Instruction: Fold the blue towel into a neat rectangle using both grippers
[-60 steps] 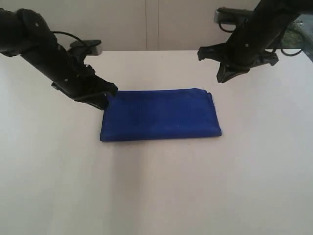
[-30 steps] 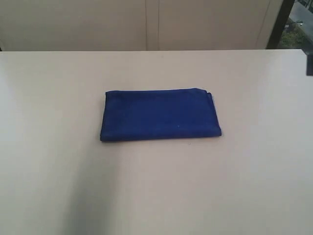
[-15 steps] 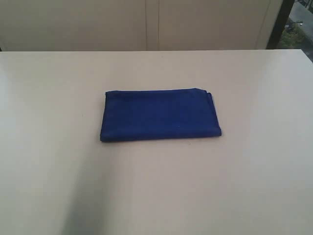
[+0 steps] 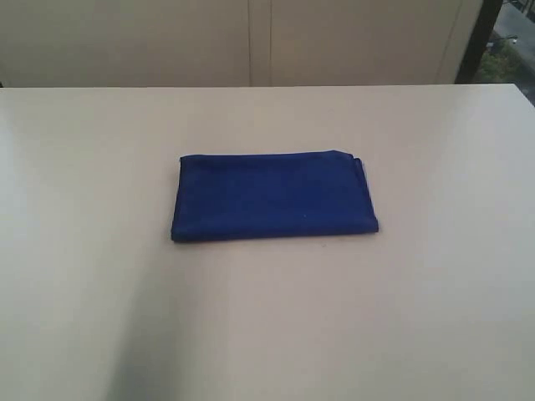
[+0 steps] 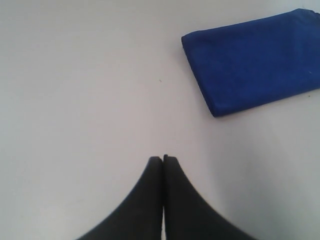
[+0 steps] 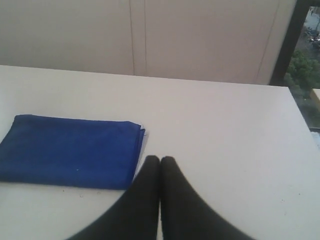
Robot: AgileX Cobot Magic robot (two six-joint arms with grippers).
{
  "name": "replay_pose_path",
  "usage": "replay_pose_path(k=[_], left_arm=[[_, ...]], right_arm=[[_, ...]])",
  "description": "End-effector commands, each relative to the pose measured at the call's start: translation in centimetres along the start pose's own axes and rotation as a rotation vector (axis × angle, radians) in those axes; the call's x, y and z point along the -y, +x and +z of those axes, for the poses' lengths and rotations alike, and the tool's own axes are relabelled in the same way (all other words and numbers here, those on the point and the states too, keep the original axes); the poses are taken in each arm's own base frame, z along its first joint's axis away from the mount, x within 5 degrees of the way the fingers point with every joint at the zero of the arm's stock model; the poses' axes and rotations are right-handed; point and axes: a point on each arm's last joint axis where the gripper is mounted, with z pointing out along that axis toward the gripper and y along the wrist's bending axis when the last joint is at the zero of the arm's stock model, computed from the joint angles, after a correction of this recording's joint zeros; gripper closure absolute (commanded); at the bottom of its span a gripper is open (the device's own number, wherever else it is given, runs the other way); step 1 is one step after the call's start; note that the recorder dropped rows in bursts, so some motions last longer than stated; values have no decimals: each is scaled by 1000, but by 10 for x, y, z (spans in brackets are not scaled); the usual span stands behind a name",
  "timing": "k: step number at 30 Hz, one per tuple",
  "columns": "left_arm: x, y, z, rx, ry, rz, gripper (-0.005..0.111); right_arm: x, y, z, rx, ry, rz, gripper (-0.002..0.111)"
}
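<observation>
White desk [image 4: 267, 334] surface fills most of the exterior view, with a soft grey shadow [image 4: 142, 351] near its front-left corner. In the wrist views, nearest the cameras, each pincer is fully closed and has hold of nothing. The left gripper [image 5: 163, 157] has its two black fingers pressed flat together over bare desk, well apart from the cloth. The right gripper [image 6: 160, 159] is likewise pinched tight; its tips stand in front of the cloth's right end without touching it.

Further back, the blue towel [image 4: 274, 197] lies flat around the middle of the desk, somewhat closer to the far edge than to the front one. It is folded into a rectangle with its long sides parallel to the far edge. Stacked layers show at its right end, where the far corner is slightly uneven.

Beyond the far edge stands a pale panelled wall [image 4: 251, 42], and past the far-right corner a dark-framed window [image 4: 506, 38] shows greenery.
</observation>
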Motion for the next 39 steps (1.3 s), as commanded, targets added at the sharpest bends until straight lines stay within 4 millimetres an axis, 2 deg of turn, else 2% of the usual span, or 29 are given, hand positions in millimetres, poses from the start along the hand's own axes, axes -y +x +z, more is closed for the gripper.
replay_pose_path(k=[1,6,9,13,18,28,35,39], left_arm=[[1,3,0,-8,7,1,107],[1,3,0,-8,7,1,107],[1,3,0,-8,7,1,107],[1,3,0,-8,7,1,107],[0,2,0,3,3,1,107],[1,2,0,2,3,1,107],[1,2,0,2,3,1,107],[1,2,0,2,3,1,107]], right_arm=[[4,24,-7,39,62,-6,108],[7,60,-8,49,114,1,108],[7,75,-9,82,130,1,108],[9,92,-1,33,149,3,108],[12,100,7,75,171,-34,108],[13,128,20,1,168,-29,108],[14,138,24,-12,167,-28,108],[14,136,24,7,167,-29,108]])
